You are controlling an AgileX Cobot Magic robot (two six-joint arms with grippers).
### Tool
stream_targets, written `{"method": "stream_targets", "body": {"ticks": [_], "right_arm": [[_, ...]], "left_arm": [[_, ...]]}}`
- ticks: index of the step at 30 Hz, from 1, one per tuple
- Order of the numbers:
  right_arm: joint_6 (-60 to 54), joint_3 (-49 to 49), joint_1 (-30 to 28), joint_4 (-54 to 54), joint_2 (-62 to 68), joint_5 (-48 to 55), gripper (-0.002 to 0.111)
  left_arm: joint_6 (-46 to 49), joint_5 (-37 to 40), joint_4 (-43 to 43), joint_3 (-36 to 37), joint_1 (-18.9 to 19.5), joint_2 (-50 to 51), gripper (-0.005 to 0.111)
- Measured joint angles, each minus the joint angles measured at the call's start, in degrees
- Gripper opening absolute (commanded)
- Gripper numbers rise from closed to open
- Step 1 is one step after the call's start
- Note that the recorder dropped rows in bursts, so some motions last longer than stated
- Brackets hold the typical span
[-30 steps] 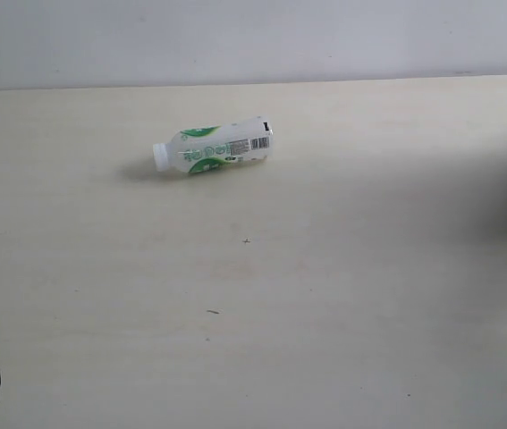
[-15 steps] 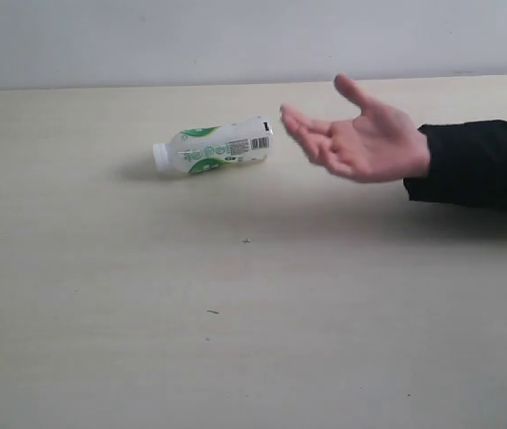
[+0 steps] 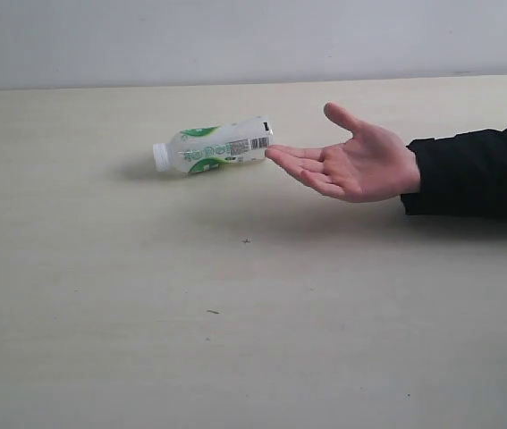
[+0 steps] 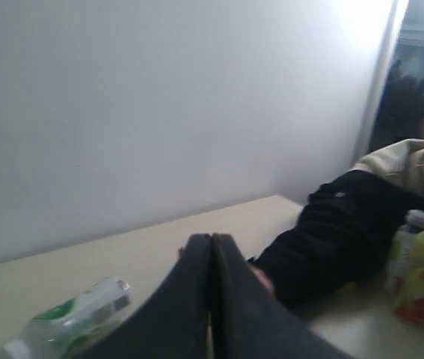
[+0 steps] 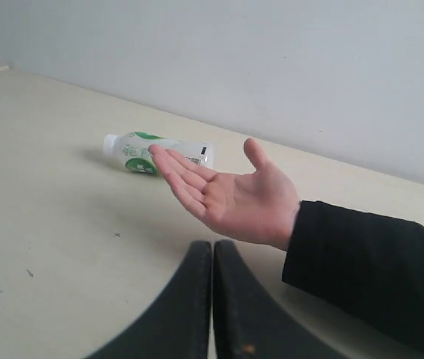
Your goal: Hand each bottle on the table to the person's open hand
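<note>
A white-and-green bottle (image 3: 214,147) with a white cap lies on its side on the table (image 3: 235,313), cap to the left. The person's open hand (image 3: 351,165) hovers palm up just right of it, on a black-sleeved arm (image 3: 477,170). Neither gripper shows in the exterior view. My left gripper (image 4: 212,243) is shut and empty, with the bottle (image 4: 73,318) to one side beyond it and the sleeve behind. My right gripper (image 5: 212,249) is shut and empty, just short of the hand (image 5: 230,198), with the bottle (image 5: 155,153) farther off.
In the left wrist view a yellow-labelled bottle (image 4: 421,280) with a red cap and a white-capped bottle (image 4: 404,243) stand beyond the person's sleeve. A pale wall (image 3: 253,40) runs behind the table's far edge. Tiny dark specks (image 3: 246,240) dot the surface.
The person's hand came in from the right and settled palm up beside the bottle. The dark left arm part at the lower left corner has slid out of the exterior view.
</note>
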Motion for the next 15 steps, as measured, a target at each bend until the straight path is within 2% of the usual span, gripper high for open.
{"method": "stream_targets", "body": {"ticks": [4, 6, 12, 15], "right_arm": [[0.0, 0.0, 0.0, 0.0, 0.0, 0.0, 0.001], [0.0, 0.0, 0.0, 0.0, 0.0, 0.0, 0.001], [0.0, 0.0, 0.0, 0.0, 0.0, 0.0, 0.001], [0.0, 0.0, 0.0, 0.0, 0.0, 0.0, 0.001]], "left_arm": [[2.88, 9.98, 4.5, -10.1, 4.82, 11.63, 0.0], [4.78, 15.6, 7.39, -14.95, 5.94, 17.51, 0.0], [14.09, 34.95, 11.78, -31.75, 6.77, 37.97, 0.0], [21.66, 40.9, 11.92, -40.69, 6.86, 46.96, 0.0]]}}
